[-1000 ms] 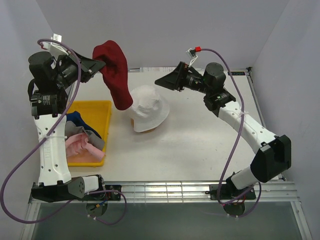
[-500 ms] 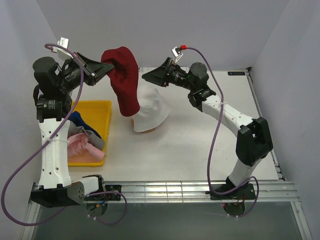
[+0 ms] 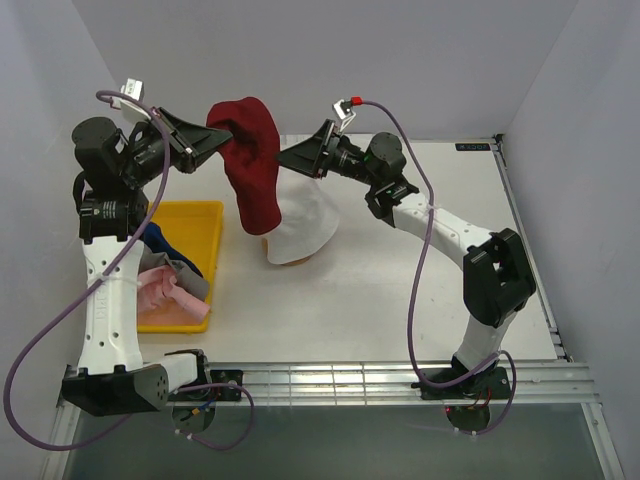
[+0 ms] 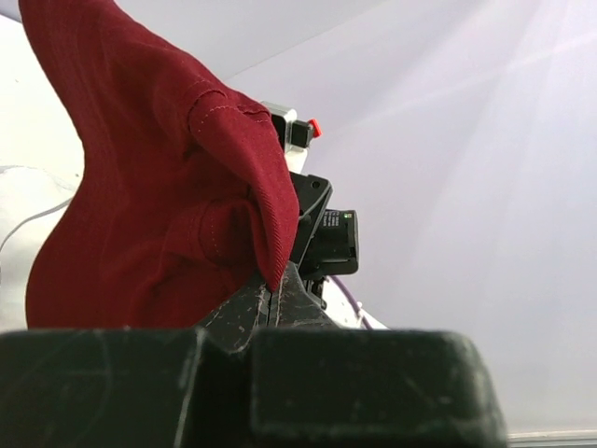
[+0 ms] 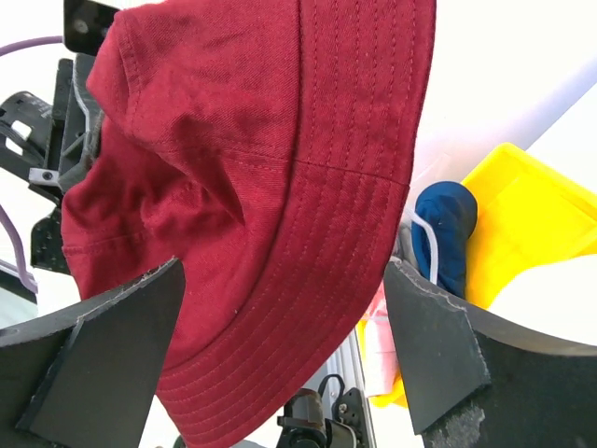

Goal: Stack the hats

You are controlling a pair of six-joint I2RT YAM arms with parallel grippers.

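A dark red hat (image 3: 252, 165) hangs in the air over the back of the table, pinched at its crown by my left gripper (image 3: 214, 137), which is shut on it (image 4: 272, 287). The red fabric (image 4: 140, 187) fills much of the left wrist view. Below it, a white hat (image 3: 305, 225) sits over a tan stand (image 3: 287, 260). My right gripper (image 3: 288, 158) is open and faces the red hat (image 5: 261, 187) closely. The stitched brim hangs between its spread fingers (image 5: 121, 345). Navy (image 3: 158, 238), grey (image 3: 170, 266) and pink (image 3: 160, 290) hats lie in the tray.
The yellow tray (image 3: 200, 212) stands on the left of the table, also seen past the red hat (image 5: 532, 215) with the navy hat (image 5: 446, 233). White walls close in the back and sides. A metal rail runs along the near edge (image 3: 330, 380).
My left gripper has carried the red hat to the right, over the white hat. My right gripper has swung left, still open, up to the hanging hat.
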